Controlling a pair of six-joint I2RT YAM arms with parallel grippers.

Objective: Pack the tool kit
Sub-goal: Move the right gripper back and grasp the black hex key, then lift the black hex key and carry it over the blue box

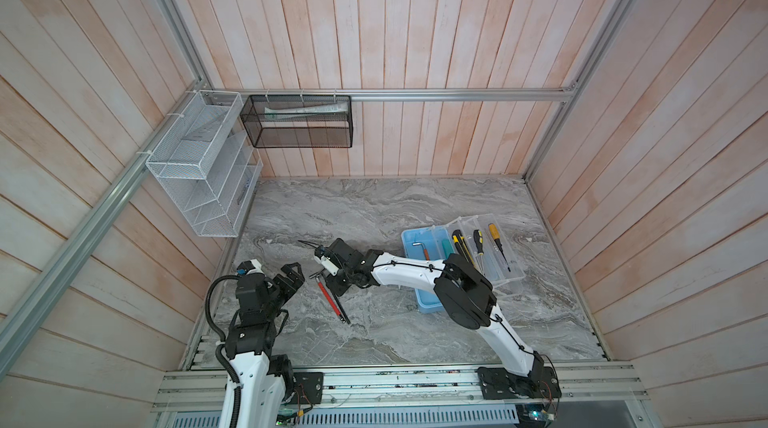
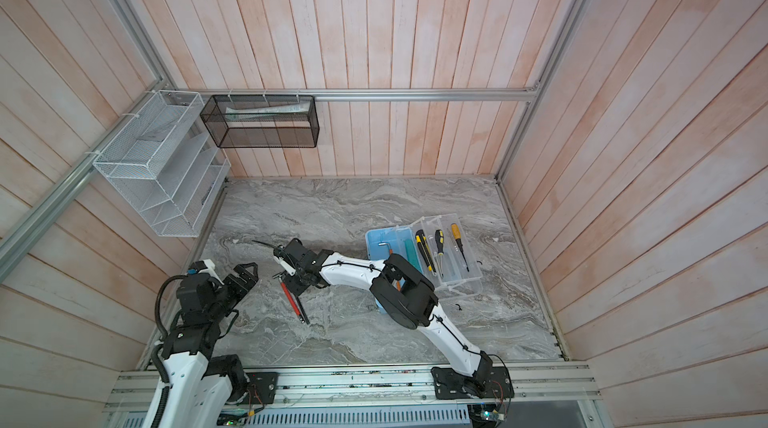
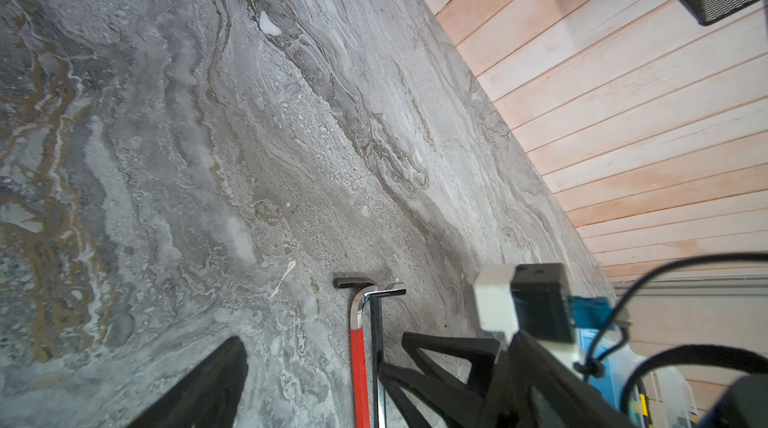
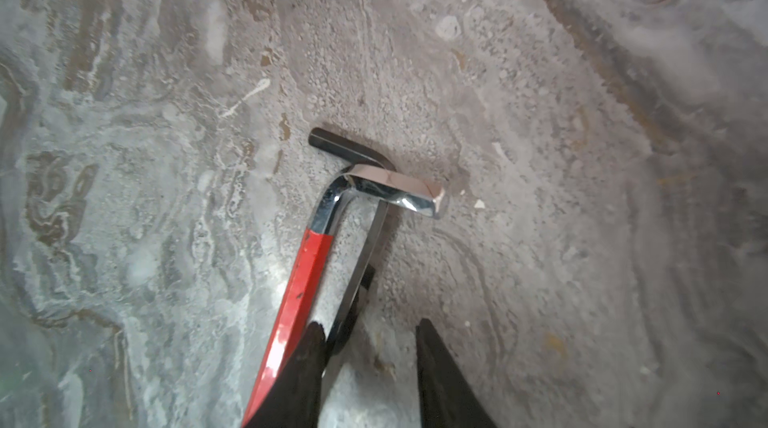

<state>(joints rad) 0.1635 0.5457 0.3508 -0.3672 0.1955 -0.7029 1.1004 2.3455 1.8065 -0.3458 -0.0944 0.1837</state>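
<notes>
Right jaws apart, black hex key (image 4: 368, 251) inside my gap, red hex key's shaft outside it: closing could pinch only the black one. Left jaws wide apart.

The right hand (image 4: 368, 338) reaches low across the middle, jaws partly apart; the left hand (image 3: 321, 349) gapes wide.

My grey marbled tabletop (image 1: 374, 213) carries, at 8 o'clock, a red-sleeved chrome hex key (image 1: 328, 297) and a slim black hex key (image 1: 343, 313) lying side by side, bent ends crossing. At 3 o'clock sits a light blue plastic box (image 1: 428, 305), with a clear plastic tray (image 1: 511, 280) overlapping it.
</notes>
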